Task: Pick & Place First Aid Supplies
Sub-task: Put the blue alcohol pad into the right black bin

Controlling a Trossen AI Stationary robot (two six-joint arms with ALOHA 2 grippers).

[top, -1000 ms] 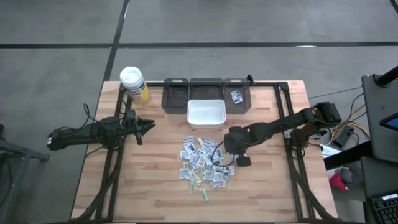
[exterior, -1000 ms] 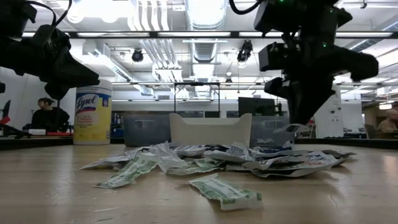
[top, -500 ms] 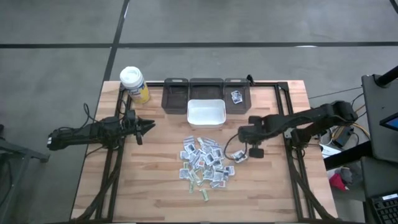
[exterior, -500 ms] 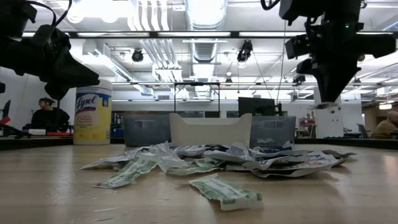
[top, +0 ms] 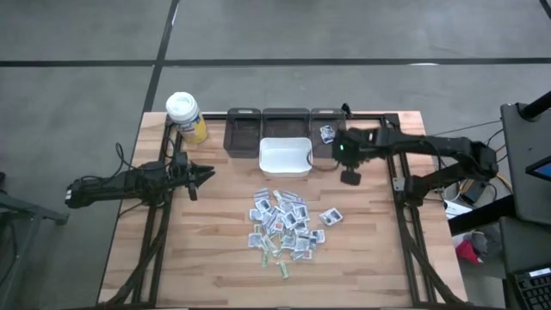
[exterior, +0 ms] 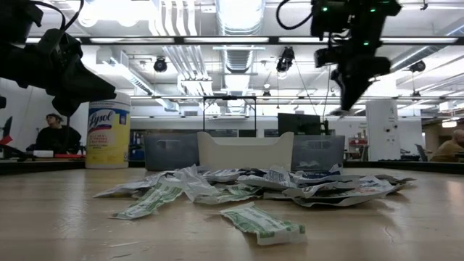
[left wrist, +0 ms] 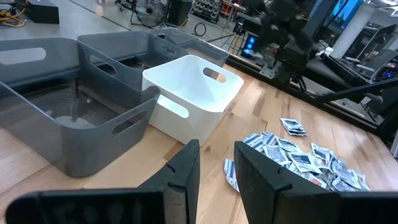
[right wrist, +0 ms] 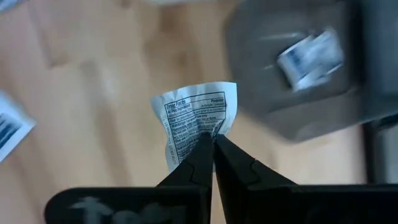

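Right gripper (right wrist: 211, 140) pinched shut on a small white packet (right wrist: 198, 121) printed with fine black text in a boxed panel, headings partly legible as "Facts" and "Purpose". Held in the air near the right-hand grey bin (top: 328, 131), which already contains blue-and-white packets (top: 327, 133). Left gripper (top: 205, 175) waiting above the table's left side, fingers (left wrist: 185, 171) parted with a narrow gap, holding nothing. Heap of first aid packets (top: 282, 226) spread on the wooden table (top: 370, 258) in front of the white bin (top: 285, 156); two packets (top: 331, 216) lying just apart at the right. Yellow wipes canister (exterior: 108, 130) labelled "Lysol" standing at the far left corner.
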